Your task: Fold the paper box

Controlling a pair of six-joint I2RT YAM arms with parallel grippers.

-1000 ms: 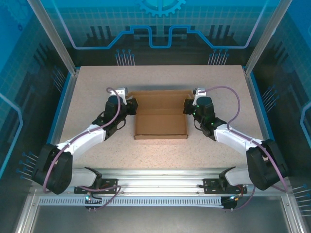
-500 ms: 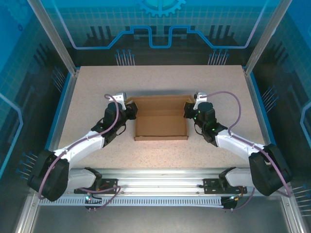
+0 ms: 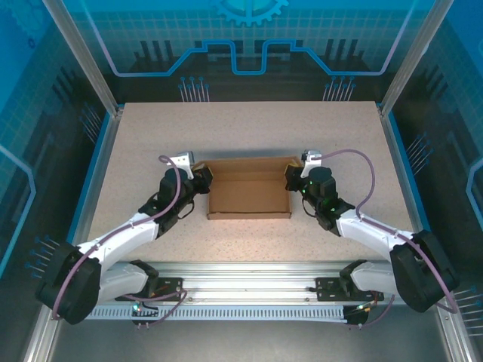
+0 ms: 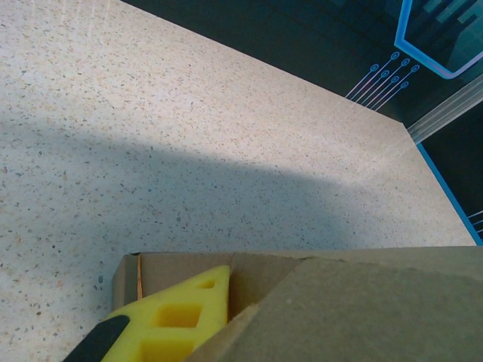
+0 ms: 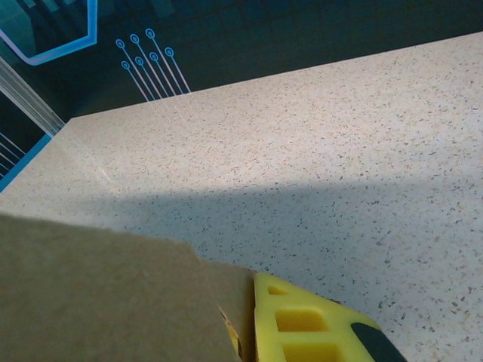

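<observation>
The paper box [image 3: 249,197] is brown cardboard in the middle of the table, with its far panel [image 3: 249,167] folded up between both grippers. My left gripper [image 3: 202,179] is shut on the box's left side flap. In the left wrist view one yellow finger [image 4: 177,320] lies against the cardboard [image 4: 362,309], which hides the other. My right gripper [image 3: 290,179] is shut on the right side flap. In the right wrist view a yellow finger [image 5: 313,328] presses the flap [image 5: 98,294] from outside, and a sliver of the other finger shows behind it.
The speckled table [image 3: 249,124] runs open behind the box to the far edge. Blue rails [image 3: 98,158] border its left and right sides. The metal base rail [image 3: 249,275] lies at the near edge, with both arms reaching in from the corners.
Both grippers have drawn toward the near edge. The box's far panel has come up with them, so the box looks shorter from above.
</observation>
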